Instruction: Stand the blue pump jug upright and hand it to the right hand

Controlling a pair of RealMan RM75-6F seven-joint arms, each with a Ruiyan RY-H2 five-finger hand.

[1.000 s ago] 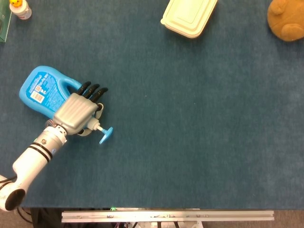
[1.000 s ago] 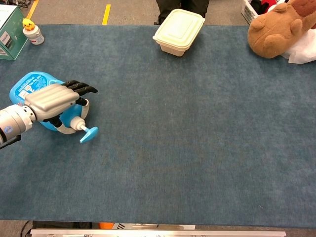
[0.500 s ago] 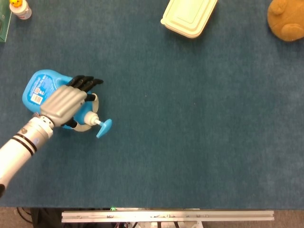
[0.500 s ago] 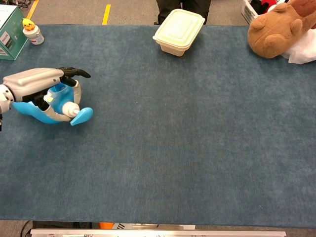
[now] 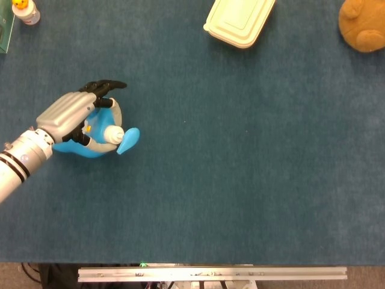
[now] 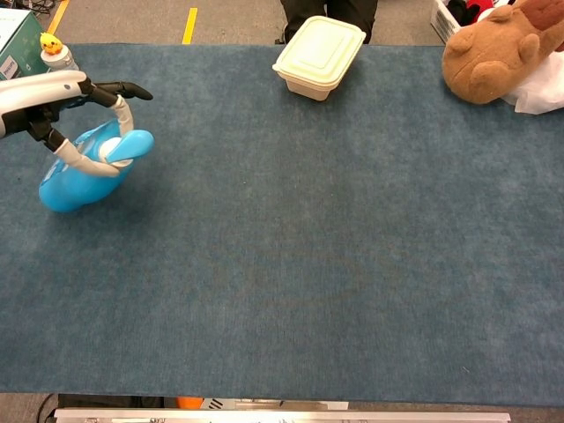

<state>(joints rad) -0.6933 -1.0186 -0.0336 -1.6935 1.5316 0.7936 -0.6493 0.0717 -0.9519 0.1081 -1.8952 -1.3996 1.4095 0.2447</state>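
Note:
The blue pump jug (image 5: 90,144) (image 6: 75,176) has a white collar and a blue pump head (image 5: 128,139) (image 6: 129,145). It is tilted up, its pump end raised and pointing right, its base low over the blue cloth at the table's left. My left hand (image 5: 71,111) (image 6: 48,91) grips it by the neck, black fingertips (image 5: 108,85) sticking out past it. The right hand is in neither view.
A cream lidded food box (image 5: 239,21) (image 6: 319,55) sits at the back centre. A brown plush toy (image 5: 363,24) (image 6: 493,51) lies at the back right. A small bottle with a yellow duck cap (image 5: 24,9) (image 6: 56,53) and a green box (image 6: 16,35) stand at the back left.
My left hand has lifted the jug by its neck from lying flat. The pump end rose and the jug now tilts toward upright, slightly further back on the table.

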